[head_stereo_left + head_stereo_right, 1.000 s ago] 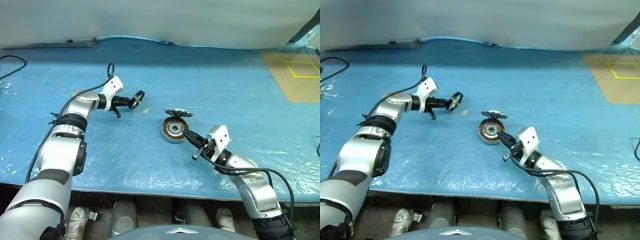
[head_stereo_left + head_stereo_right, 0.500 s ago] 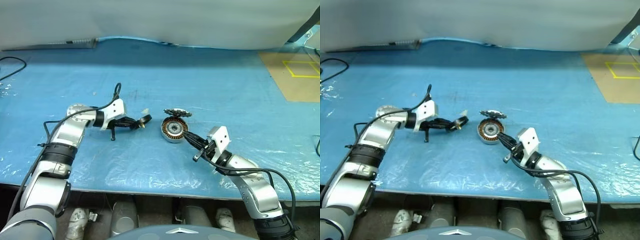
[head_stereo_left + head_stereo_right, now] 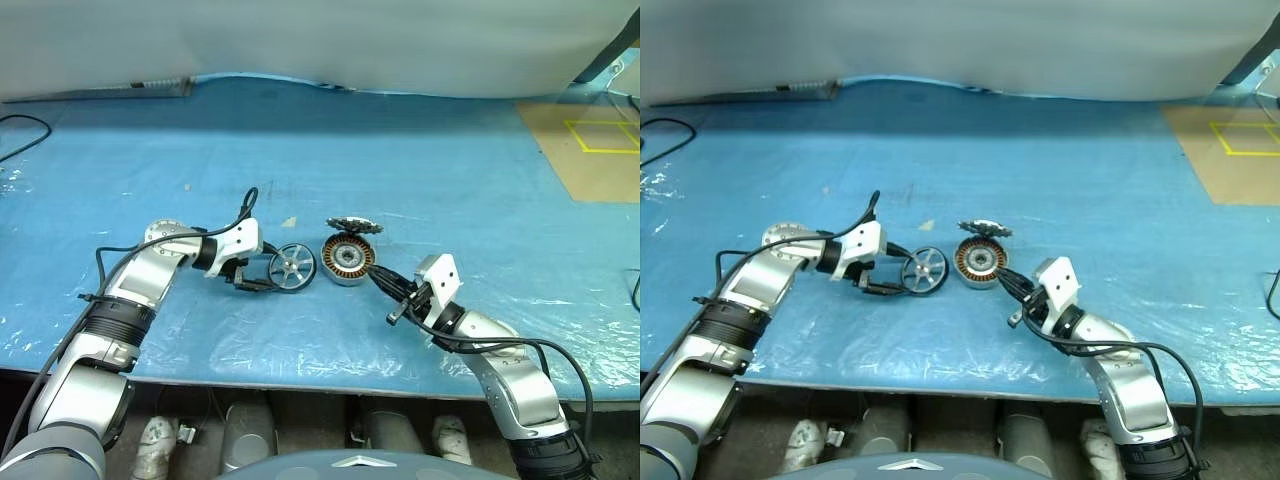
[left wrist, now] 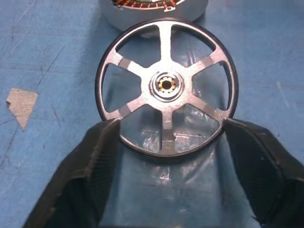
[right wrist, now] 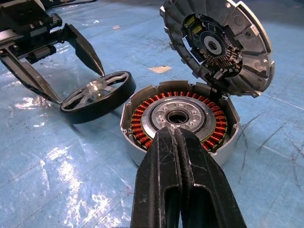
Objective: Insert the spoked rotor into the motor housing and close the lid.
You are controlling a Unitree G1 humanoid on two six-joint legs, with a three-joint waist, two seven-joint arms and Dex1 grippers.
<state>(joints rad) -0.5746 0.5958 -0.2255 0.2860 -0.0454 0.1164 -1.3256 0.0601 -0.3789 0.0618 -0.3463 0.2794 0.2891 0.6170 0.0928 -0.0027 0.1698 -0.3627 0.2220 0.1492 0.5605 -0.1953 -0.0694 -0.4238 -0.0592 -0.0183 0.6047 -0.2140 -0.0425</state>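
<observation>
- Spoked rotor (image 3: 293,267) tilted, one side raised off the blue plastic-covered table (image 3: 420,170), just beside the motor housing (image 3: 348,259), on the side of the robot's left arm.
- Black rim, six silver spokes and a small brass-coloured hub seen plainly in the left wrist view.
- Left gripper (image 4: 166,137) spread wide, one black finger (image 4: 102,152) at each side of the rotor's rim; seemingly touching or just off the rim, not clamping it, though contact is hard to judge.
- Motor housing standing upright on the table, ring of copper-brown windings (image 5: 142,111) exposed around a dark centre hole.
- Lid (image 5: 216,42) swung up and open on its hinge at the housing's far rim, tilted back, inner face with dark circuit parts turned towards the right wrist camera.
- Right gripper (image 5: 176,142) pinched fully together, holding nothing, tips resting at the housing's near rim.
- Small pale scrap (image 4: 20,104) on the table near the rotor.
- Brown board with yellow tape lines (image 3: 590,140) at the table's far right corner.
</observation>
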